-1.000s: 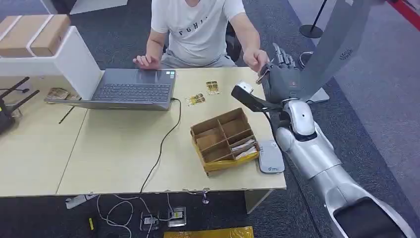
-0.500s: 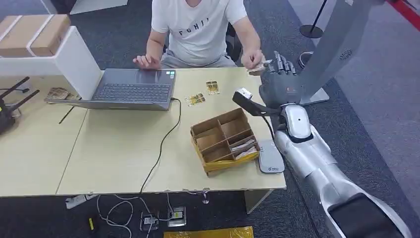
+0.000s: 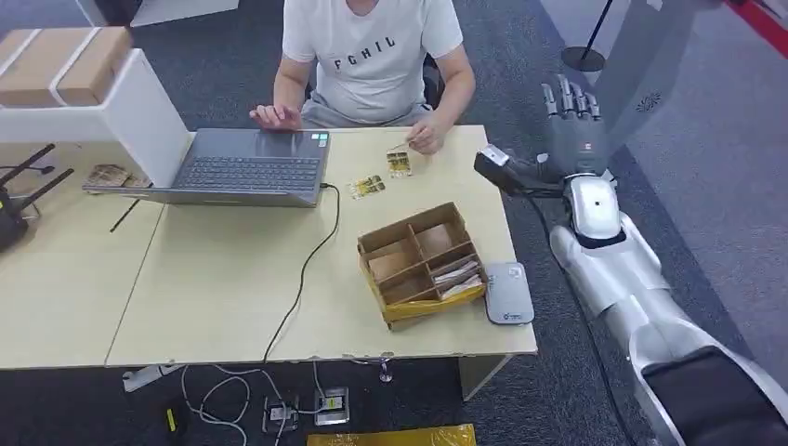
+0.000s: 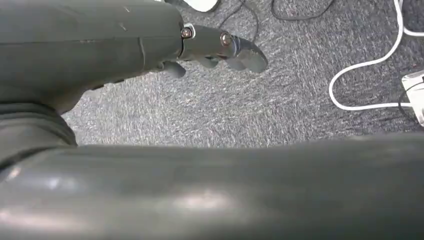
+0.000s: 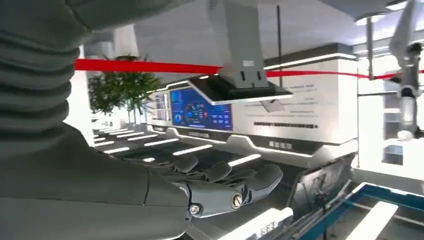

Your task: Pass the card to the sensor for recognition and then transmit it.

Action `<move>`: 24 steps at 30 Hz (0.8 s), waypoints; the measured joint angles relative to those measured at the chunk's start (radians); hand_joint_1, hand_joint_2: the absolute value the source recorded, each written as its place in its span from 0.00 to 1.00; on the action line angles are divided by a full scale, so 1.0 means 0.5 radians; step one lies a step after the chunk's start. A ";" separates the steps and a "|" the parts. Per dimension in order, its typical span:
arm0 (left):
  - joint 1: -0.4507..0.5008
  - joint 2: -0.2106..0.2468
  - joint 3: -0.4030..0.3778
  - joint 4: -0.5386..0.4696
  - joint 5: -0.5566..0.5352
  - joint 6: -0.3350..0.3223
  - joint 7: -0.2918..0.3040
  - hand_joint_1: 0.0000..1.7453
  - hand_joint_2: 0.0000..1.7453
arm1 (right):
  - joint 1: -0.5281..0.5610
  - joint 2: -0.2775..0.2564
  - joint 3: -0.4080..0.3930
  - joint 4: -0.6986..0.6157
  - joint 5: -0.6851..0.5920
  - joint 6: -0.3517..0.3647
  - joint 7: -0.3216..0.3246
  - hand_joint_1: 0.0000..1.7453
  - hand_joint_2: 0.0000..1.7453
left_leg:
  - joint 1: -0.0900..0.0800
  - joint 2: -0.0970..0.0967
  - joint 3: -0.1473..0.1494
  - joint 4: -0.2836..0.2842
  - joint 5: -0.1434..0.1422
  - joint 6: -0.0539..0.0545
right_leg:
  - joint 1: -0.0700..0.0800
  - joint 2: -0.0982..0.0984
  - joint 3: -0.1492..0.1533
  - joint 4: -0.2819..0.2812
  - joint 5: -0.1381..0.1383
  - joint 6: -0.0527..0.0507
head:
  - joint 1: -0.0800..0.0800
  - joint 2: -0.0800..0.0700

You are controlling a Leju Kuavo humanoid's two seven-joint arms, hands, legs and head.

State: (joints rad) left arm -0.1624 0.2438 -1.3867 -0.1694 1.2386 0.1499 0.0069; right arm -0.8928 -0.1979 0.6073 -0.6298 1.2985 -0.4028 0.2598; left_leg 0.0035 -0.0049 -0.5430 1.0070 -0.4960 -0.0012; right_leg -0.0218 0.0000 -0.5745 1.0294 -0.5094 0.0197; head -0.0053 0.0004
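Right hand point(image 3: 569, 125) raised upper right of frame, off the counter point(image 3: 232, 279) edge, fingers apart, empty. Card point(image 3: 400, 149) pinched in person's hand point(image 3: 426, 137) over counter, upper centre. Left hand point(image 4: 220, 47) fingers: in view over the carpet.

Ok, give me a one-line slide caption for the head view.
Robot's right hand raised open beside the table while a person's hand sets a card down.

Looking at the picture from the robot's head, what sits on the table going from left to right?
Black antennas → laptop → cards → cardboard box with compartments → grey sensor pad → the robot's right hand, raised just past the table's edge.
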 joint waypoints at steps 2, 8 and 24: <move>0.005 0.000 0.000 0.000 0.001 0.000 -0.003 0.00 0.00 | -0.009 -0.092 -0.042 0.007 -0.001 -0.020 -0.002 0.00 0.00 | -0.001 -0.005 -0.002 0.000 0.000 0.000 | 0.000 -0.005 0.001 0.000 0.000 0.000 | 0.000 0.000; 0.027 0.001 0.000 0.002 0.010 0.006 -0.004 0.00 0.00 | -0.028 -0.370 -0.172 0.051 -0.024 -0.156 -0.073 0.00 0.00 | -0.001 -0.004 -0.003 0.000 -0.001 0.001 | -0.001 -0.005 0.001 -0.001 0.000 0.000 | 0.001 0.000; 0.045 -0.014 0.002 0.002 0.149 0.095 0.053 0.00 0.00 | 0.320 -0.940 -0.486 0.359 -0.261 -0.375 0.041 0.00 0.00 | 0.002 -0.015 -0.003 0.001 -0.007 0.005 | 0.002 -0.015 0.007 -0.013 -0.002 0.002 | 0.001 0.000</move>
